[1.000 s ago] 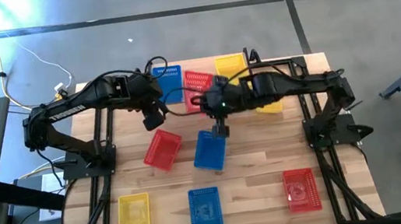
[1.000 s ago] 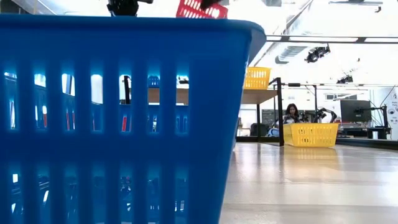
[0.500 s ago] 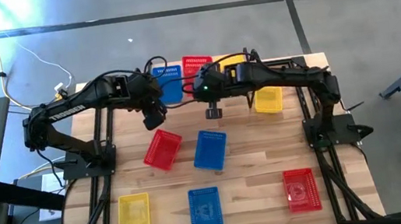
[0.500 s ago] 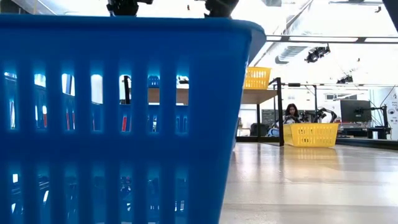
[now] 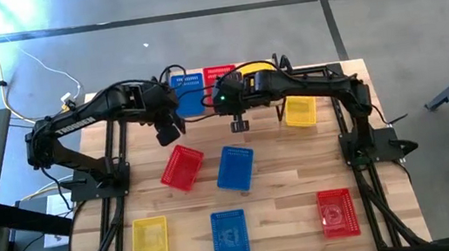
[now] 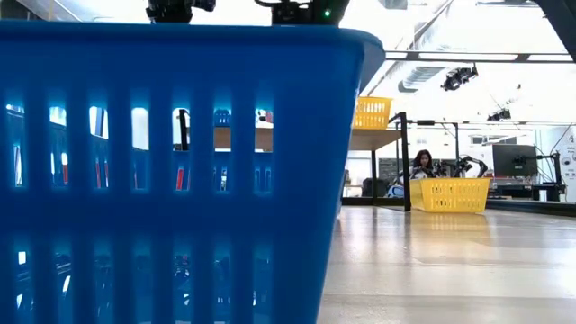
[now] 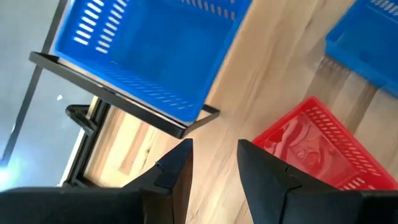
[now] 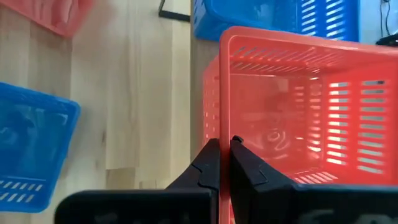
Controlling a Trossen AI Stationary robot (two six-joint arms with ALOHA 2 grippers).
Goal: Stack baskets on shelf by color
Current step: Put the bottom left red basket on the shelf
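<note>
The red basket [image 5: 219, 73] is at the shelf's [image 6: 378, 139] middle place, between a blue basket [image 5: 189, 91] and a yellow basket [image 5: 258, 70]. My right gripper [image 5: 224, 90] is at this red basket's near side, shut on it; whether its bottom rests on the plank, I cannot tell. My left gripper [image 7: 214, 162] is open in the air in front of the shelf's blue basket [image 7: 149, 50], touching nothing. On the table stand a red basket [image 5: 182, 167], a blue one [image 5: 235, 168] and a yellow one [image 5: 300, 110]. My right gripper [image 8: 224, 149] pinches the red basket's near short wall [image 8: 216, 112] at its rim. One finger is inside the basket and one outside. The fingers come from above, pointing down, and lie across the wall. The basket sits upright and level in the hold.
Along the table's near edge stand a yellow basket [image 5: 150, 241], a blue one [image 5: 230, 235] and a red one [image 5: 337, 213]. The near blue basket [image 6: 171, 171] fills most of the low view. Bare tabletop [image 5: 292, 169] lies between the two rows.
My right gripper has carried the red basket from above the table's middle toward the far edge and brought it down into the shelf's middle place, staying shut on it. The basket was tilted and lifted high; now it is level between the blue and yellow ones.
</note>
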